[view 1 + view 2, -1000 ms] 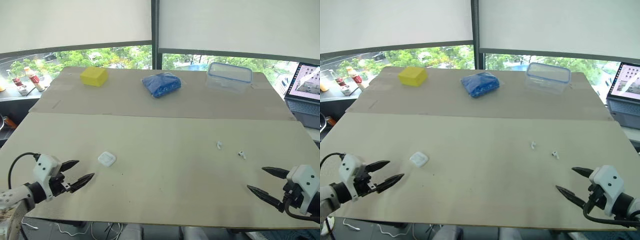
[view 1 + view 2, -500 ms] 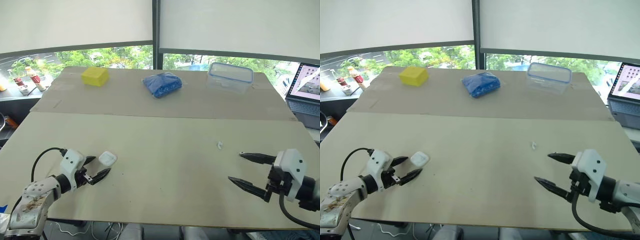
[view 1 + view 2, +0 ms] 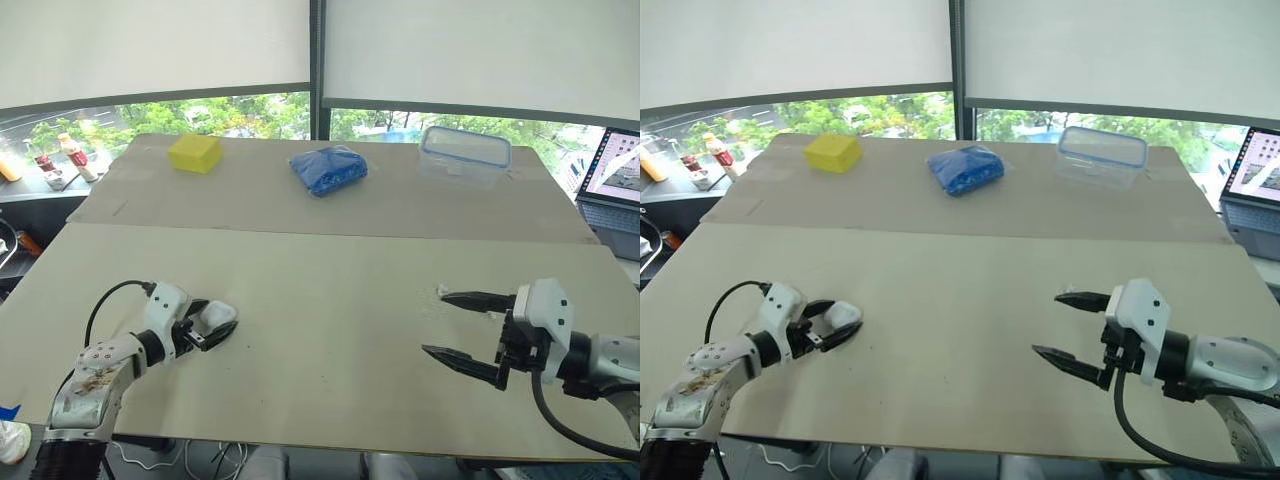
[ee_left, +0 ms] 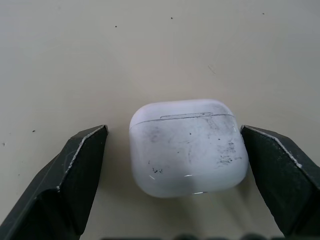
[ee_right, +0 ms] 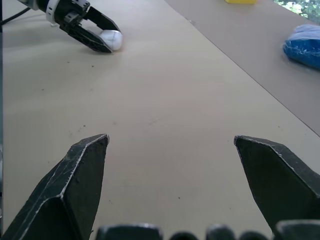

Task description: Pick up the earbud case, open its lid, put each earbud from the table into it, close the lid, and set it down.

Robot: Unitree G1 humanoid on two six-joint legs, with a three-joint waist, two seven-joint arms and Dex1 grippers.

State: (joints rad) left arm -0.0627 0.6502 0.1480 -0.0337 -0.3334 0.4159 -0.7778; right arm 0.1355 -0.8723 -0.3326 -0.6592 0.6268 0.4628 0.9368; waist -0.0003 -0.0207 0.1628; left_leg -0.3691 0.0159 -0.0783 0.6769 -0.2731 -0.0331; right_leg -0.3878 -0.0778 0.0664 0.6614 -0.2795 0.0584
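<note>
The white earbud case (image 4: 189, 145) lies lid-closed on the table at the near left. My left gripper (image 3: 214, 321) is open around it. One finger (image 4: 75, 170) stands a small gap away from the case and the other finger (image 4: 280, 170) is almost against it. At the near right my right gripper (image 3: 434, 323) is open and raised over the table, with nothing between its fingers. One small white earbud (image 3: 441, 290) shows just at its upper fingertip. The right wrist view looks across the bare tabletop to the left gripper (image 5: 97, 36) and the case (image 5: 113, 38).
At the back of the table sit a yellow block (image 3: 195, 153), a blue bag (image 3: 328, 168) and a clear box with a blue-rimmed lid (image 3: 465, 152). A laptop (image 3: 612, 175) stands off the right edge. Small bottles (image 3: 60, 165) stand at the far left.
My left gripper has moved forward until its fingers straddle the case. My right gripper has moved inward and forward over the spot where the earbuds lie, and one earbud is now partly hidden.
</note>
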